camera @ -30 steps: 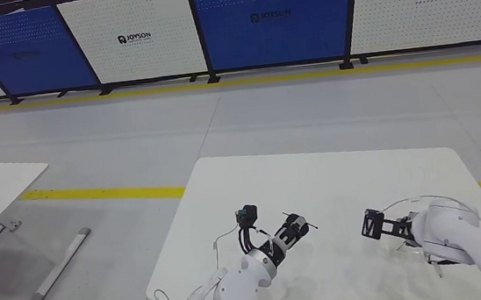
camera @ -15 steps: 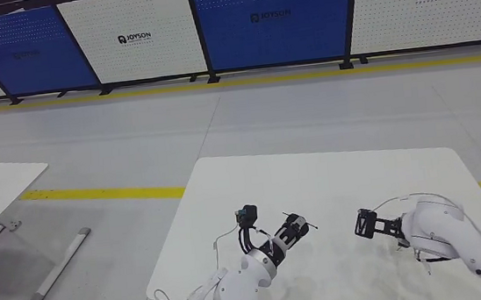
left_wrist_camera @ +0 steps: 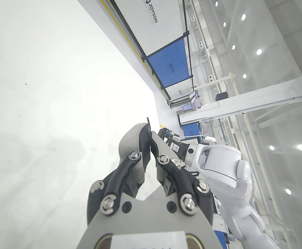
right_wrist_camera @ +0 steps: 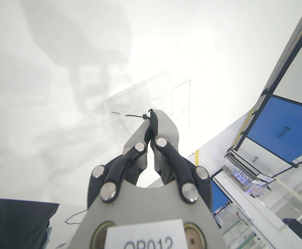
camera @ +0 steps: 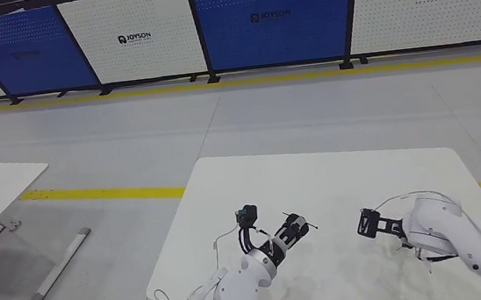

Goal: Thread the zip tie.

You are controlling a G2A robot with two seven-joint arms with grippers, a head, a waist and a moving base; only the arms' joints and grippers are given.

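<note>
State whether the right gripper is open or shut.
Shut: the right gripper is closed on the zip tie, whose head sticks out.

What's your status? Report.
Left gripper shut on black strip. Right gripper shut on zip tie, head showing. Grippers apart. Clear box beyond right tip.

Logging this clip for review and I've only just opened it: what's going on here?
The robot's right claw is shut on a small black zip tie, its head and a short tail poking out past the fingertips. The left claw is shut on a thin black strip; whether that is a second tie I cannot tell. The two claws hang apart above the white table, so no threading is under way. A clear box stands on the table.
</note>
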